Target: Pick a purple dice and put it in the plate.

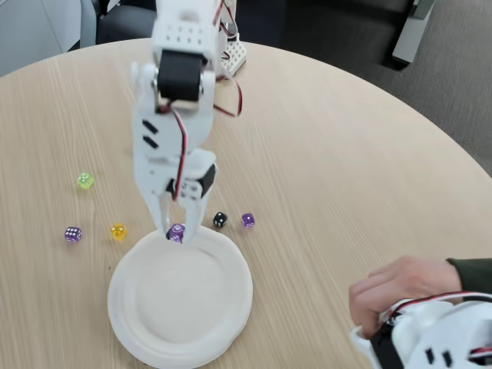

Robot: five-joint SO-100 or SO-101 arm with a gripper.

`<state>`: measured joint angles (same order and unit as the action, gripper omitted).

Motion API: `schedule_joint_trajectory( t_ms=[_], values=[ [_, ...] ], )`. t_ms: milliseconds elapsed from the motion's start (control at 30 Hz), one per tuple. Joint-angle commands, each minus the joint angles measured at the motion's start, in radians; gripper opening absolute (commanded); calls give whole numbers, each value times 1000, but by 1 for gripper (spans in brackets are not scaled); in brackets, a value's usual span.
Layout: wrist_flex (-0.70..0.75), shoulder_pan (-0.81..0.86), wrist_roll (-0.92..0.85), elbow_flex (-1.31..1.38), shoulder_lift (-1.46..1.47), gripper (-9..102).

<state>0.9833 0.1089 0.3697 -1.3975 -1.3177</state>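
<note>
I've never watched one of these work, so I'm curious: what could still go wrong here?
1. The gripper holds the purple dice right over the plate's far rim; released there, it may bounce out.
2. The black die sits close by; a sideways swing might knock it.

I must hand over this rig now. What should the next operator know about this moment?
Gripper: shut on a small translucent purple dice, held at the far rim of the large round white plate.
Done: the dice is picked.
Left: bring it over the plate and release.
Other purple dice lie on the wooden table at and.
A person's hand is at the lower right.
</note>
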Motion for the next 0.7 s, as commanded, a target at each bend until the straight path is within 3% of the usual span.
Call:
schedule_joint_trajectory(
  t_ms=[0,200,367,567,667],
  values=[
    [-12,8,-38,23,20,0],
    [-12,15,-75,23,110,2],
    [-12,15,-57,25,112,18],
    [6,3,49,34,95,0],
    [15,2,137,23,23,0]
  ],
)
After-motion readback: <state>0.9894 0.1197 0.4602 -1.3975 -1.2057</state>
